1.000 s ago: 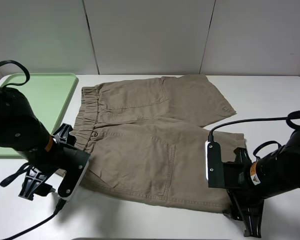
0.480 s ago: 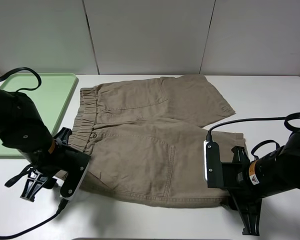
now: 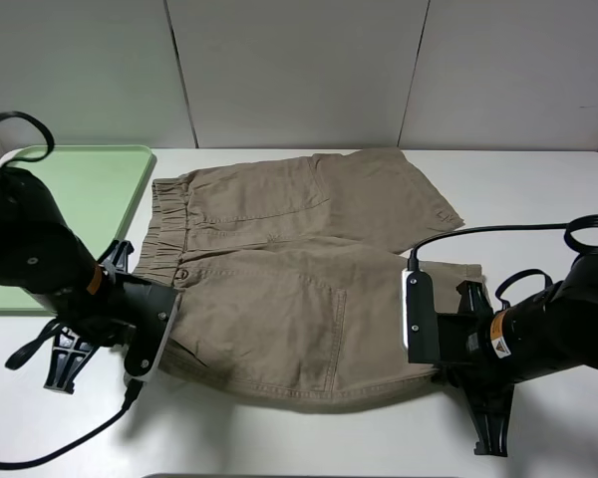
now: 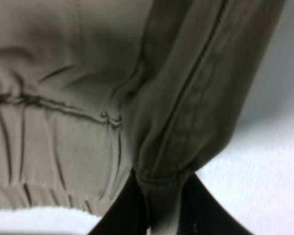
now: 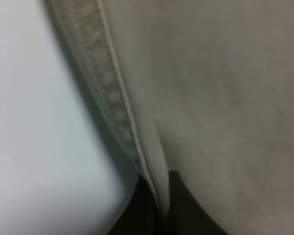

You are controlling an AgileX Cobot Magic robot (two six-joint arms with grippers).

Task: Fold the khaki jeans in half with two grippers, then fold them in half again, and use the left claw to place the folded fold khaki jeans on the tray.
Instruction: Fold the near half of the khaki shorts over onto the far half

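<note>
Khaki jeans [image 3: 289, 269] lie spread flat on the white table [image 3: 538, 189], with the gathered waistband to the left and the leg hems to the right. Both arms grip the cloth along its near edge. The left gripper [image 4: 161, 213] is clamped on the near-left corner, just below the waistband. Its wrist view shows a fold of khaki with a stitched seam pinched between two black fingers. The right gripper [image 5: 162, 210] is clamped on the near-right corner, at the hem of the near leg. There a stitched edge is squeezed tight between dark fingers. In the high view a shadow runs under the near edge between the two grips. Farther back, the near leg carries a patch pocket, and the far leg stretches toward the far right. At the far left lies the light-green tray [image 3: 80, 189], its right rim just beside the waistband.
</note>
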